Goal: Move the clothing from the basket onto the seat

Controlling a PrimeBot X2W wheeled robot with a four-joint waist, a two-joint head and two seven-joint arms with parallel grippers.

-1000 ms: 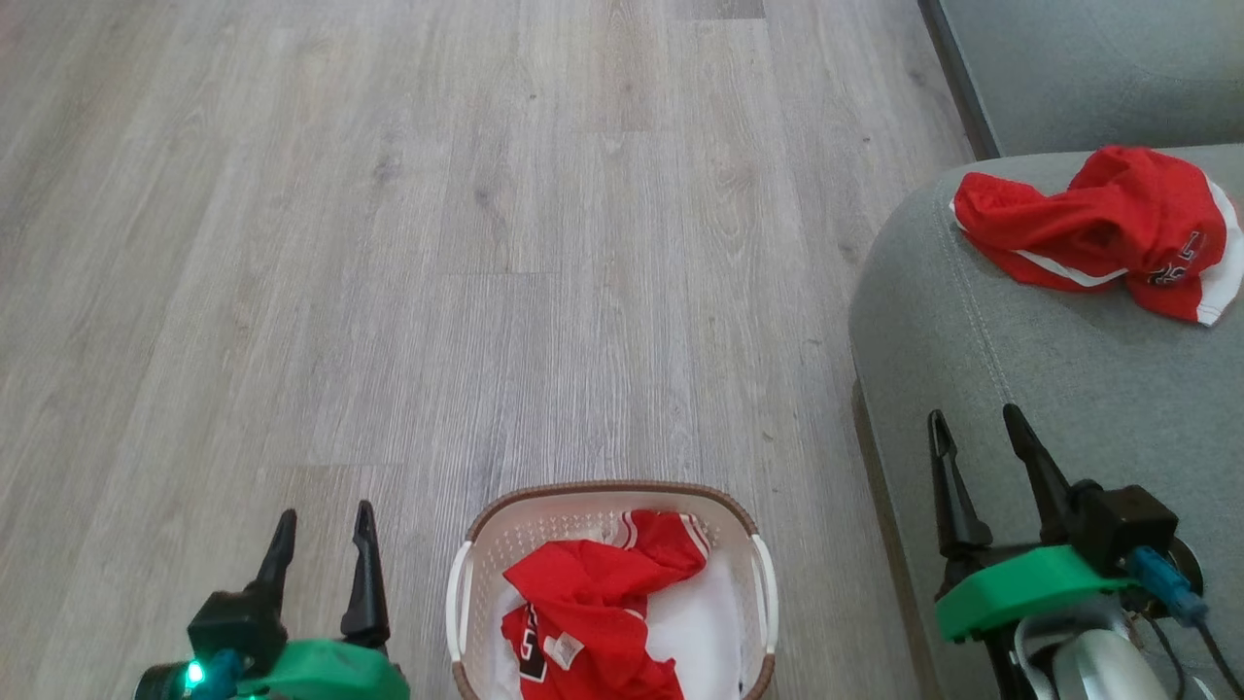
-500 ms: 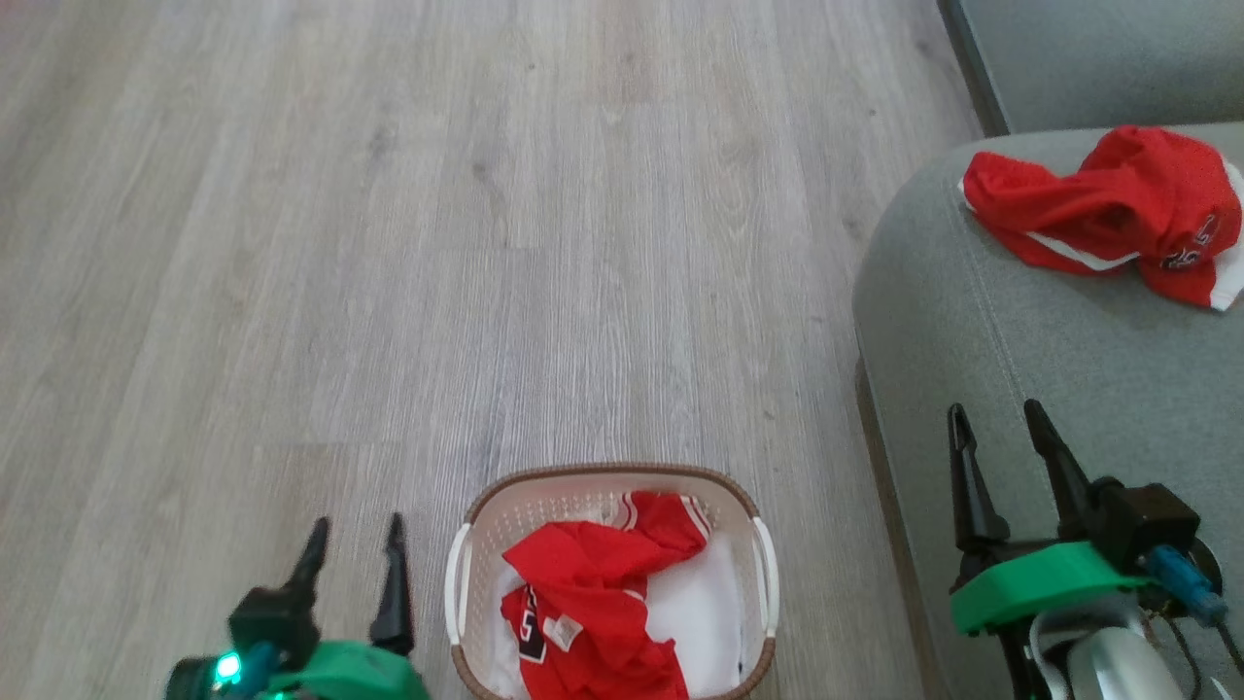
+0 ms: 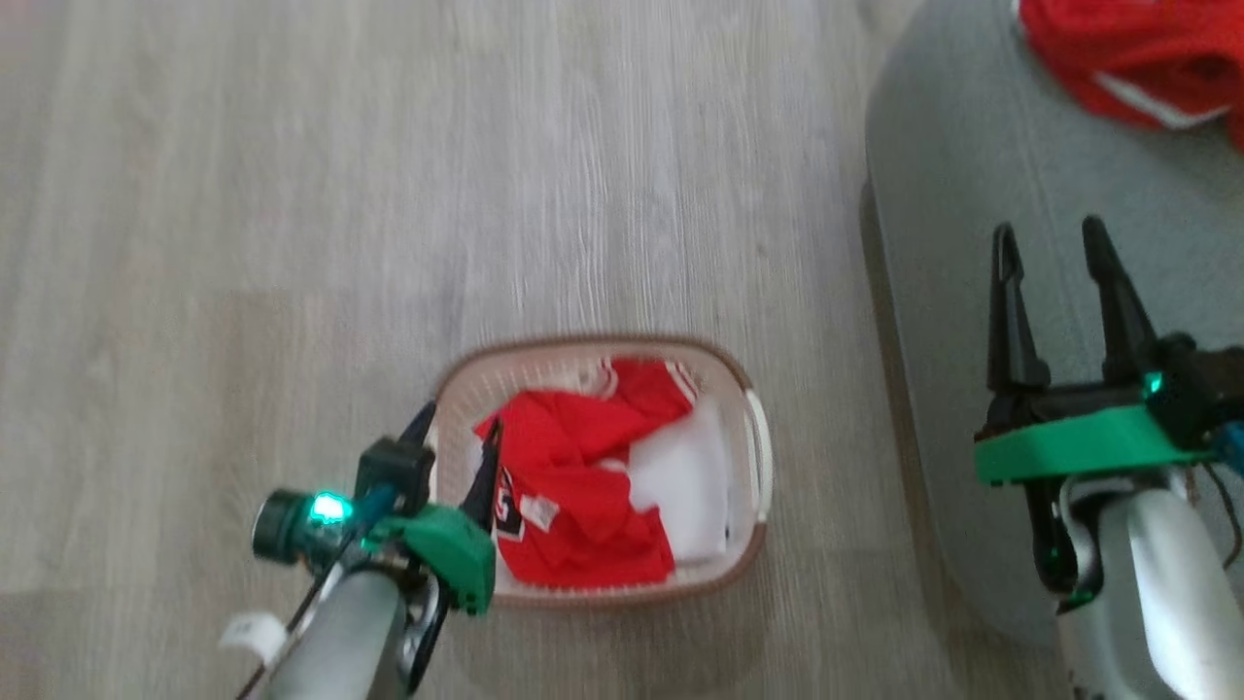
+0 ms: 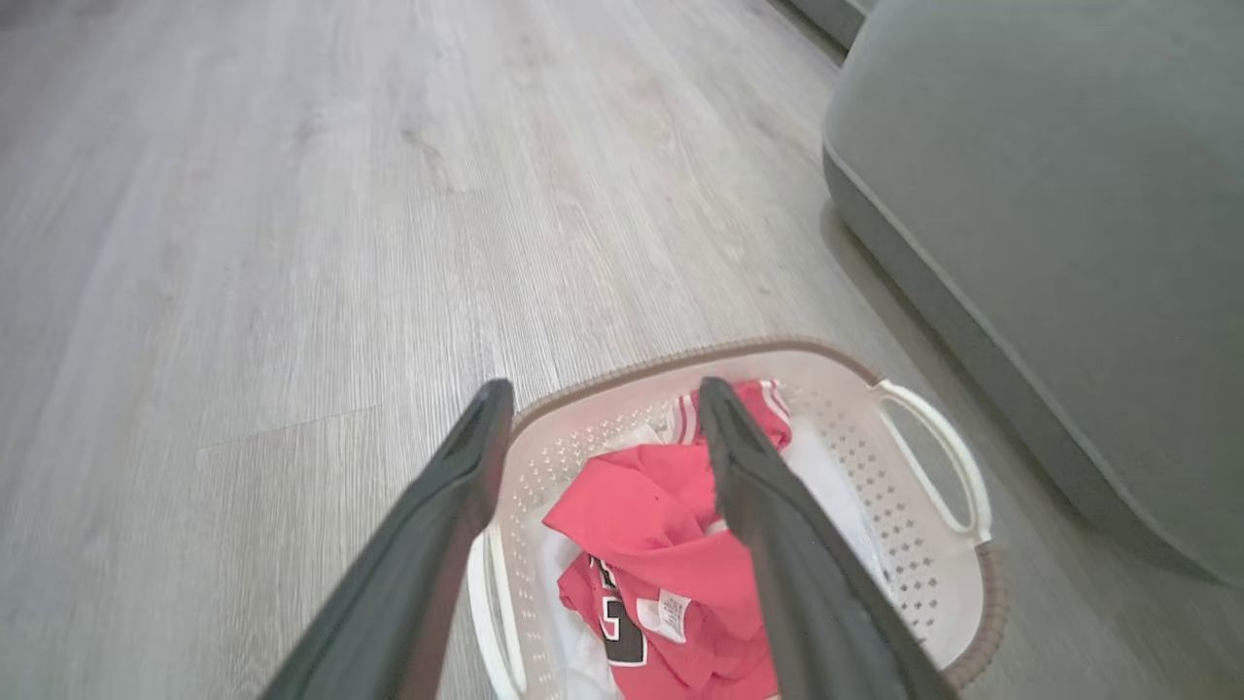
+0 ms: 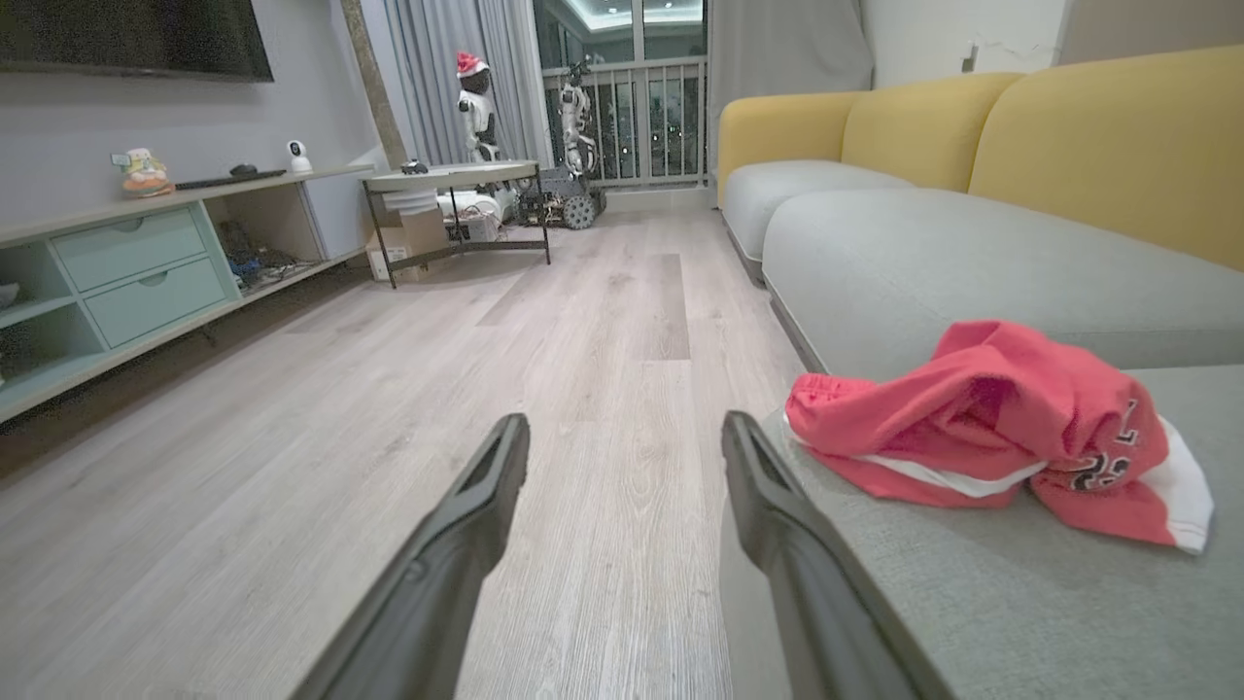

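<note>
The robot is looking down at a pale wood floor [image 3: 292,194] where the basket [image 3: 583,342] is standing just beside the seat [image 3: 972,243]. The crumpled jersey [image 3: 573,486] is lying inside the basket, filling its left half. Its long axis is running from the basket's far edge to its near edge, and the white label is facing up near the left edge.

The left gripper [image 3: 457,433] is hanging at the basket's left edge with its fingers spread apart and holding nothing. One finger is lining up with the rim and the other is sitting over the red cloth. The jersey is lying just ahead and to the right of those fingers, so the left arm is clearly the nearer one.

The right gripper [image 3: 1050,233] is hovering over the seat's left edge, also parted and empty, well apart from the basket. The shorts [image 3: 1137,58] are resting on the seat toward its far edge.

The next reach is probably calling for a small shift rightward and down, so that both fingers are clearing the rim.
</note>
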